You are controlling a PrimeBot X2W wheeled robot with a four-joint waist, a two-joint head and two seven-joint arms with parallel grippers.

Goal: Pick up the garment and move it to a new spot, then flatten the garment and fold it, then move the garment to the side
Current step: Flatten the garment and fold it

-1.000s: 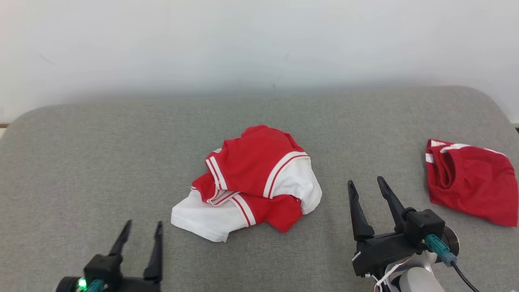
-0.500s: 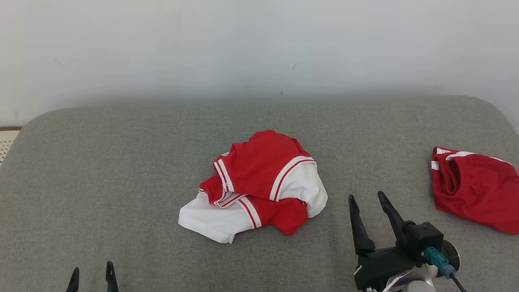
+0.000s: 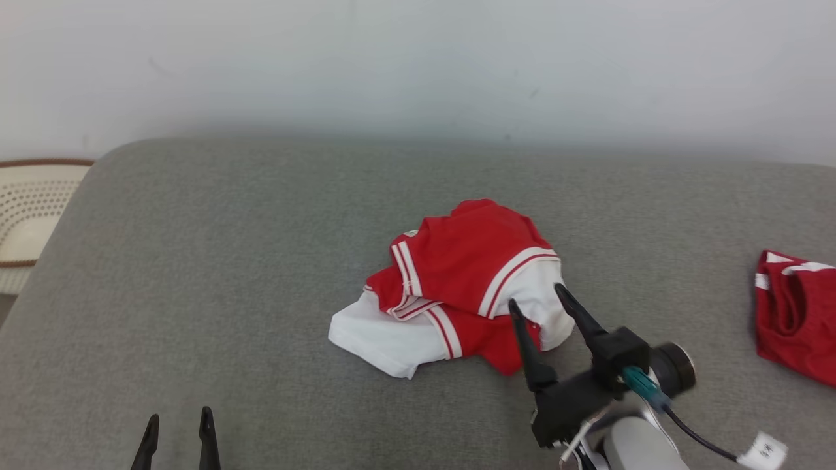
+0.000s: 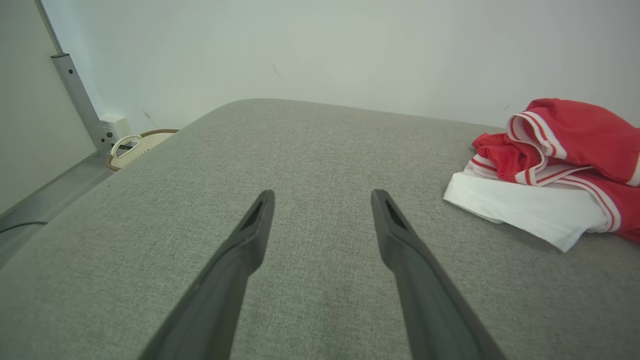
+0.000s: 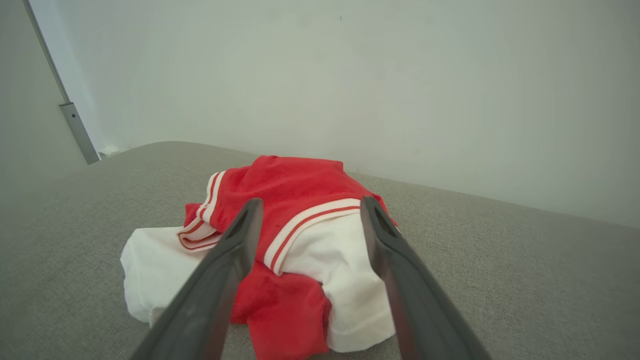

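A crumpled red and white garment lies in a loose heap near the middle of a grey, fabric-covered worktop. It has striped red and white bands, and a white panel spills out toward the robot.

The right claw is released, its two dark fingers spread wide. It is poised at the near right edge of the heap. In the right wrist view the fingers straddle a striped band and the white cloth below it. Whether the tips touch the cloth cannot be told.

The left claw is also released and grasping nothing. It sits low at the near left, well apart from the garment, above bare grey fabric.

A second red garment lies at the far right edge. A pale basket stands beyond the worktop's left end.

The heap looks light, soft and limp, so it will likely sag and unfurl once lifted. A pinch on one thin layer may slip or leave the rest dragging. The raised, bunched fold at the striped band, between the right fingers, seems the best place to take hold, biting through several layers at once.
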